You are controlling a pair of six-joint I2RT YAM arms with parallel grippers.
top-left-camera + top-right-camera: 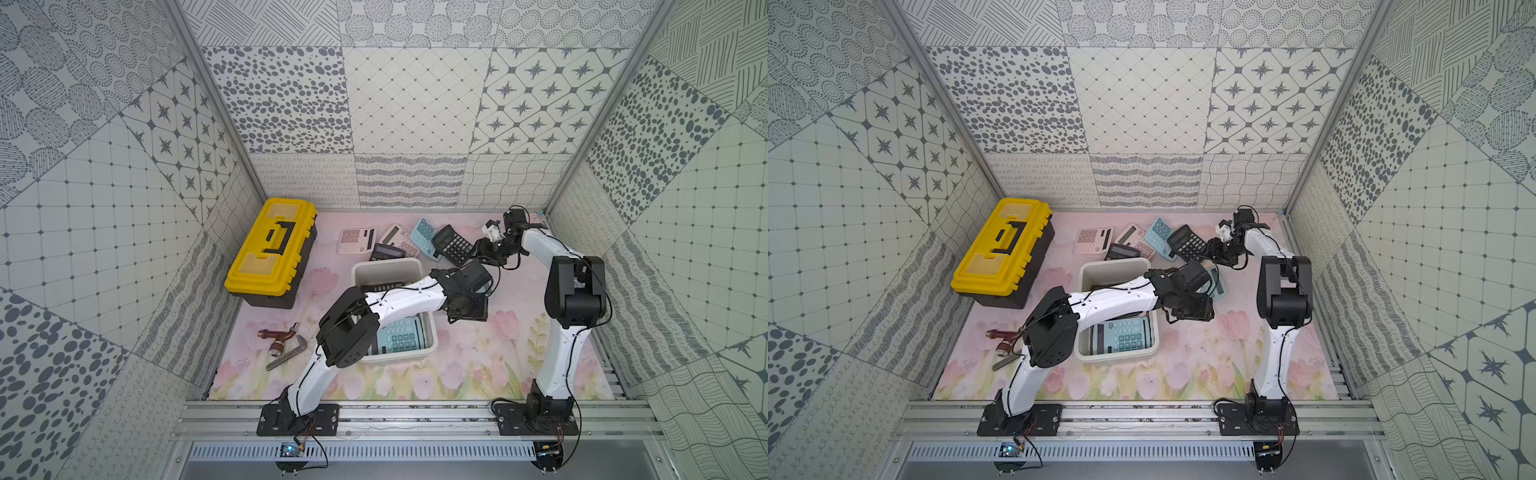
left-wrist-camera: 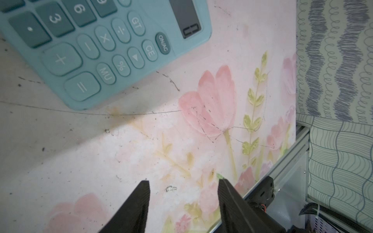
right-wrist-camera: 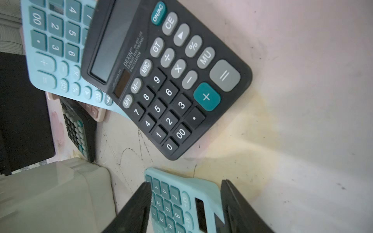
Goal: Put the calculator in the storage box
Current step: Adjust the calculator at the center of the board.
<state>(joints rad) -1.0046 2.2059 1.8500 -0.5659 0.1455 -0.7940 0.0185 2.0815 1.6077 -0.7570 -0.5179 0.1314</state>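
Right gripper (image 3: 186,181) hung open above the table, short of the light blue calculator (image 3: 177,203); it held nothing yet. That calculator lay on the mat (image 2: 141,151) just beside the storage box (image 3: 60,191). Left gripper (image 2: 183,181) hung spread, empty.

Both top views give me the whole table (image 1: 478,374) steeply from above. My wrist cameras sit close behind the left pincer (image 2: 184,193) and right pincer (image 3: 185,193), sharing the teal calculator (image 2: 113,50).
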